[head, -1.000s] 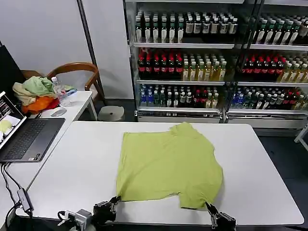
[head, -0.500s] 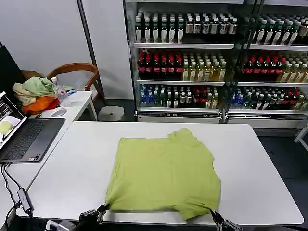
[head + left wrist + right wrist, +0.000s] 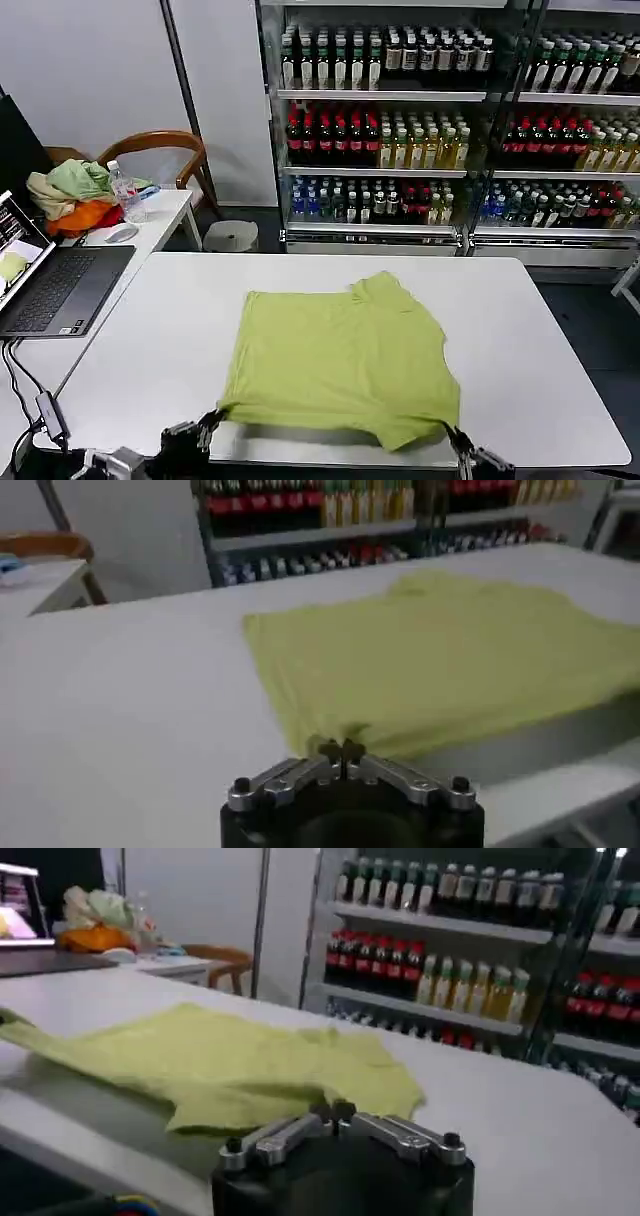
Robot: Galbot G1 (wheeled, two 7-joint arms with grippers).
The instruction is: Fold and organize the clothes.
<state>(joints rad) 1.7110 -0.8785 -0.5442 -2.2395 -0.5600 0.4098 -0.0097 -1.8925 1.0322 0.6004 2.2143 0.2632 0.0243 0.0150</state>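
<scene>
The clothes are one lime yellow-green T-shirt (image 3: 345, 355) lying spread on the white table (image 3: 540, 350), collar end toward the right. Its near side is raised a little off the table and casts a shadow underneath. At the table's front edge my left gripper (image 3: 212, 420) is shut on that side's left corner, where the cloth (image 3: 430, 670) bunches at its fingertips (image 3: 340, 748). My right gripper (image 3: 450, 436) is shut at that side's right corner, and the shirt (image 3: 220, 1063) stretches away from its tips (image 3: 332, 1111).
An open laptop (image 3: 55, 290) sits at the table's left, with cables (image 3: 40, 405) trailing off the near left corner. A side table holds a heap of garments (image 3: 70, 195) and a water bottle (image 3: 125, 192). A wooden chair (image 3: 160, 145), a stool (image 3: 232, 236) and drink-filled coolers (image 3: 420, 130) stand behind.
Both grippers drew the shirt's near side toward the table's front edge, sliding the whole shirt closer. That side now hangs slightly lifted between them.
</scene>
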